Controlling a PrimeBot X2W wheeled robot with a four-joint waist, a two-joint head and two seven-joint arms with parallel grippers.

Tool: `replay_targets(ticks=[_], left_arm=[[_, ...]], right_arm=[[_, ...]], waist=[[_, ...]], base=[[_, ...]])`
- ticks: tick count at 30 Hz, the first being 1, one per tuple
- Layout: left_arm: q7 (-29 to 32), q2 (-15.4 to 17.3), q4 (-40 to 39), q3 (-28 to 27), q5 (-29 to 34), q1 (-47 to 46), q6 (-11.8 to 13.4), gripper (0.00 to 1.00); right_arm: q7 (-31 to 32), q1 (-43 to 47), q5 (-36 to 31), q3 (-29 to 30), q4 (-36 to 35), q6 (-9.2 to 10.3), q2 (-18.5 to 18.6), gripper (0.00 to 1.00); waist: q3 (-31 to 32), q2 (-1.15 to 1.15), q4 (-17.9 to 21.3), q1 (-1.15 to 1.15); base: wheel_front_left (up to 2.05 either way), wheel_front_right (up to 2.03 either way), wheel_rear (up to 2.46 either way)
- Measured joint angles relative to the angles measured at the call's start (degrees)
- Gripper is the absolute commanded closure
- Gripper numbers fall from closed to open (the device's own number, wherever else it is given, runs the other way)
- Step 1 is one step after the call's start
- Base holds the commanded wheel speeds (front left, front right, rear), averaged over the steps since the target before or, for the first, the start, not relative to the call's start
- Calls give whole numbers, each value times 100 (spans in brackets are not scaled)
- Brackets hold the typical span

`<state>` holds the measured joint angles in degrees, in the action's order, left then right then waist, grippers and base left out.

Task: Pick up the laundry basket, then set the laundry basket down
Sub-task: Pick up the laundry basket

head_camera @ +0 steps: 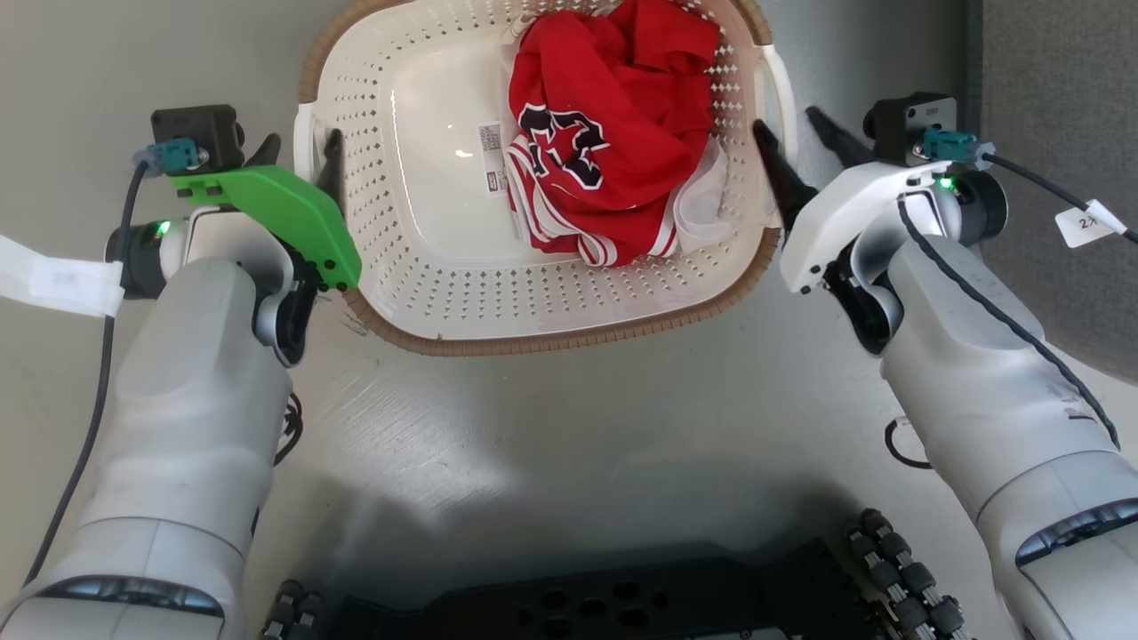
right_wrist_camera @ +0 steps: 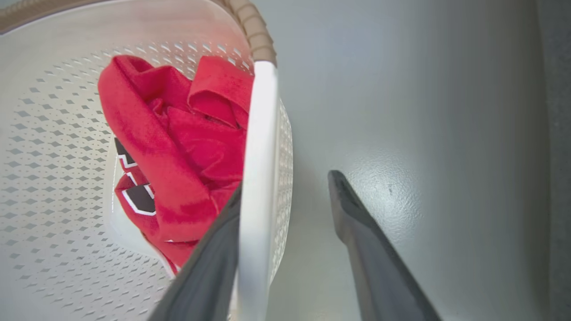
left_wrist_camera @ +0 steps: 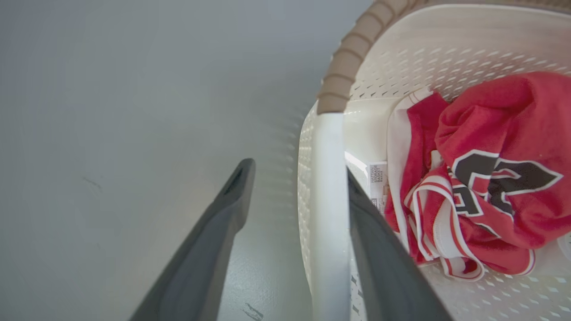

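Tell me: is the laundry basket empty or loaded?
Partly loaded: a crumpled red garment with white trim lies bunched in the right half of the laundry basket; the left half is mostly bare.

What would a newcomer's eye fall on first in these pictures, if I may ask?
A crumpled red jersey with black-and-white lettering lies in the right half of the cream laundry basket. The left end effector, ahead of a bright green cover, stands open astride the basket's left handle, and the right end effector stands open astride the right handle.
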<state>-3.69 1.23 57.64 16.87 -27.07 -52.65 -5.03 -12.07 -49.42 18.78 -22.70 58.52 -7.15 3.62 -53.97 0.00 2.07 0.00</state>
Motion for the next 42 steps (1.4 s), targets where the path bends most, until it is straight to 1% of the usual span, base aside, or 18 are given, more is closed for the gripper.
replay_targets(ticks=[2,3,9,12,19,30,42], left_arm=[[-13,-47,46,27,-36,-38,-57,100],[-52,-107,63,38,-42,-46,-55,100],[-135,-108,249,89,-116,-88,-60,100],[-143,-112,374,127,-156,-85,-101,100],[-197,-134,548,160,-312,-76,-111,100],[-171,-149,828,283,-590,19,-209,100],[334,-167,1157,394,-906,244,-254,100]], right_arm=[[-1,-7,67,-58,5,-57,-51,100],[-2,-16,113,-58,18,-54,-102,100],[-9,-47,248,-163,104,-51,-92,100],[-9,-47,258,-229,187,-51,-103,100],[-49,-47,357,-350,302,-51,-114,100],[-47,108,705,-597,470,-54,-140,100],[328,420,1217,-915,543,-57,-160,100]], waist=[[-6,0,-2,0],[-8,0,-2,0],[29,0,-6,0],[94,0,-9,0],[292,0,-3,0],[876,0,37,0],[1706,0,117,0]], base=[[0,0,0],[0,0,0],[0,0,0],[0,0,0],[0,0,0],[0,0,0],[0,0,0]])
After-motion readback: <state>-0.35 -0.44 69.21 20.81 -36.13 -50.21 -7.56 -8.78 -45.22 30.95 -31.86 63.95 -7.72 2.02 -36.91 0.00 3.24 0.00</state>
